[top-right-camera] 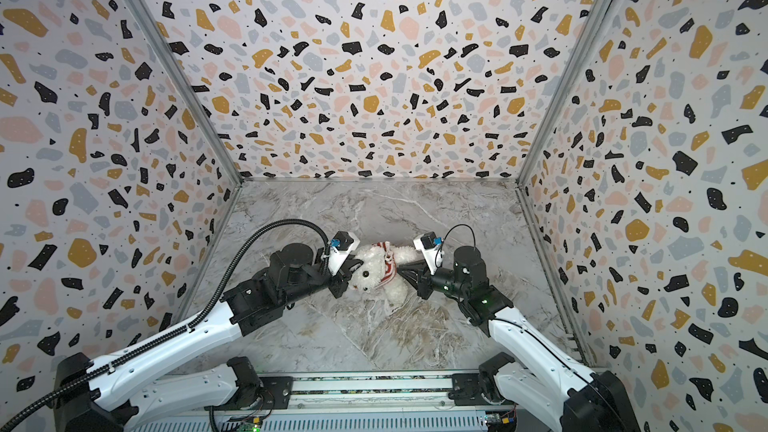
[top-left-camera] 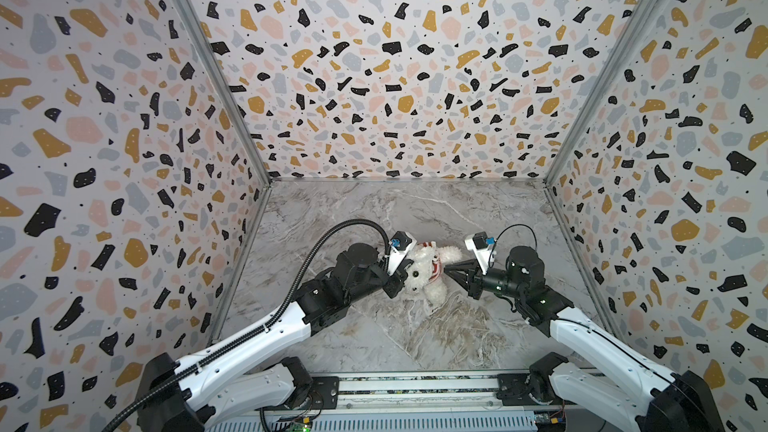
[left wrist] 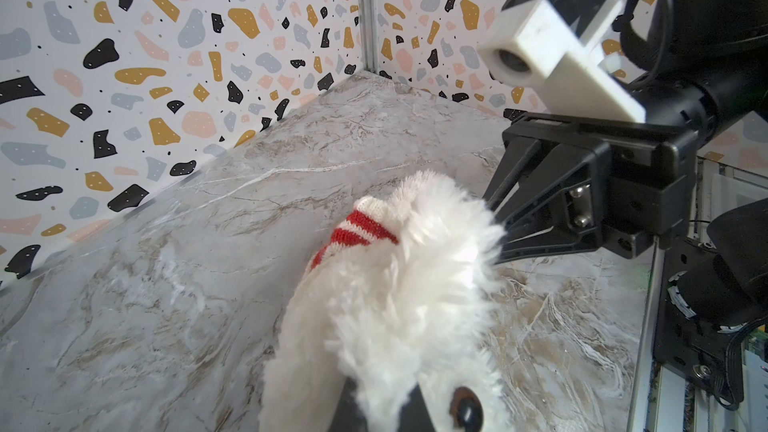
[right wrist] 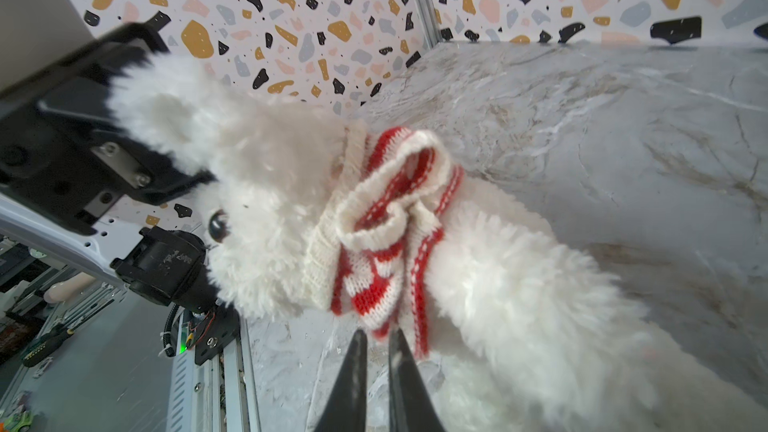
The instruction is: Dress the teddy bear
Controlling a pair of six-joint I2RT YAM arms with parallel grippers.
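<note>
My left gripper (top-left-camera: pixel 401 279) is clamped shut on the head of the bear (top-left-camera: pixel 422 281), which is held up above mid-table (top-left-camera: pixel 374 209). It looks light, soft and squashy. My right gripper (right wrist: pixel 378 338), nearly closed, is near the hem of the stretchy sweater (right wrist: pixel 386 218) bunched at its neck, which I judge is the place to pull.

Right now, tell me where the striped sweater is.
In both top views the sweater sits bunched around the neck of the teddy bear, between the left hand gripping its head and the right hand.

Fur of the teddy bear (top-left-camera: pixel 422 280) hides the fingers of the left gripper (top-left-camera: pixel 406 275); the right gripper (right wrist: pixel 377 336) does not yet pinch the sweater (right wrist: pixel 374 284).
</note>
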